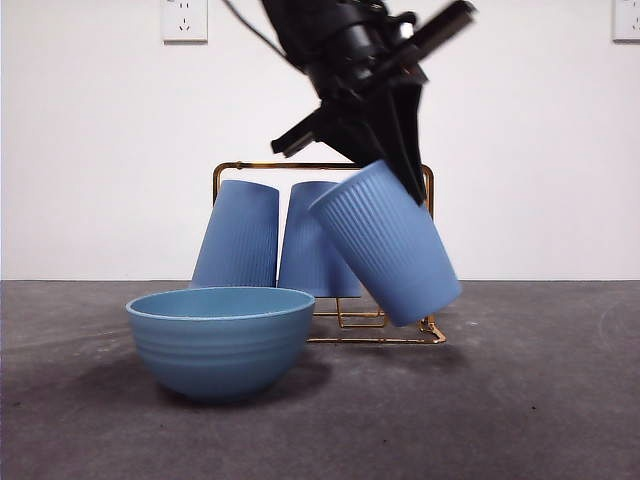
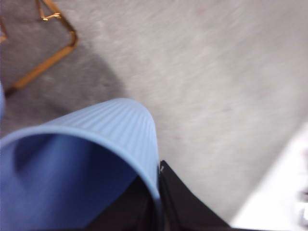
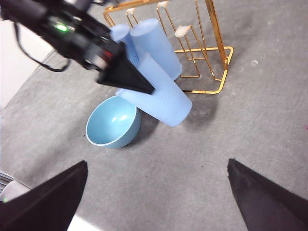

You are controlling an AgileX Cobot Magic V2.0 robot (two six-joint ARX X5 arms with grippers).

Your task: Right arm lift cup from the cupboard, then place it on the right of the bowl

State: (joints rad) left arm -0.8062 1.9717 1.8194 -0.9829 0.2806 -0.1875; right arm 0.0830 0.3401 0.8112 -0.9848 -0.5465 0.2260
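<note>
— Which pincer has the cup?

— Mine, the left gripper (image 1: 405, 165). My wrist view shows my two black jaws pinched on the rim, one against the ribbed outside and one inside the mouth, with only the thin wall between them.

— Describe the cup.

— The cup (image 1: 385, 245) is a tall periwinkle-blue tumbler, tapered, with fine vertical ribs and no handle. The inside is smooth and the same blue. I can make out no lettering on it.

— Where is it?

— It hangs tilted in my grip, mouth up against my jaws and base low and to the right. It is clear of the table (image 1: 530, 400), in front of the right end of the cupboard (image 1: 300, 165), the gold wire rack. The bowl (image 1: 220, 345), wide and teal-blue with faint ridges, sits on the table to its lower left. From the front view there is a gap between cup and bowl; in the right wrist view they overlap, so I cannot tell how close they really are.

— What else is on the rack?

— Two matching cups, the left cup (image 1: 240, 235) and the middle cup (image 1: 305, 240), mouths down, leaning on the prongs.

— And the other arm?

— The right gripper (image 3: 156, 192) hangs well back, jaws spread wide, holding nothing.
</note>
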